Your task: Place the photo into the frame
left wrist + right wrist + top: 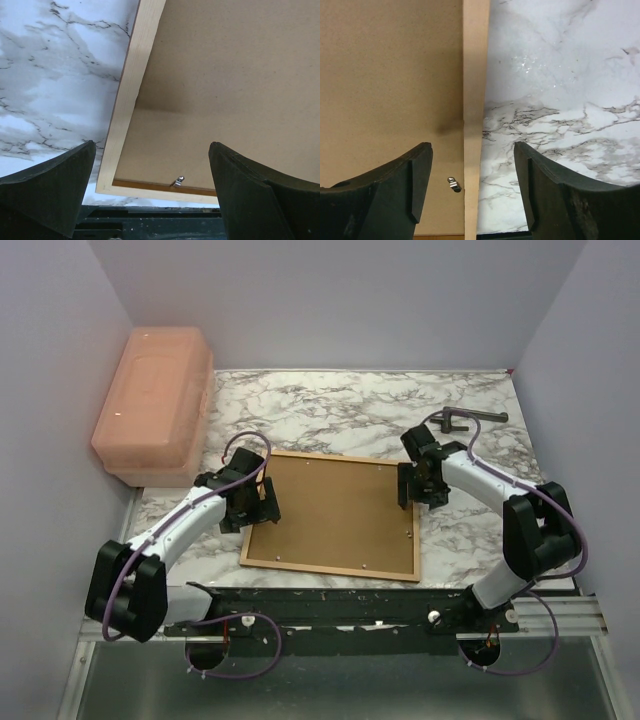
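The frame (330, 571) lies face down on the marble table, and a plain brown backing board (335, 512) fills its opening. The photo is hidden. My left gripper (262, 502) hangs open over the frame's left rail (131, 85), near the front left corner, with nothing between its fingers. My right gripper (412, 485) stands open above the right rail (475, 75), one finger over the board (390, 65) and the other over the marble. Small metal clips (177, 181) (453, 184) sit at the board's edges.
A pink plastic box (155, 400) stands at the back left against the wall. A dark metal tool (465, 420) lies at the back right. The black mounting rail (350, 605) runs along the table's near edge, just in front of the frame.
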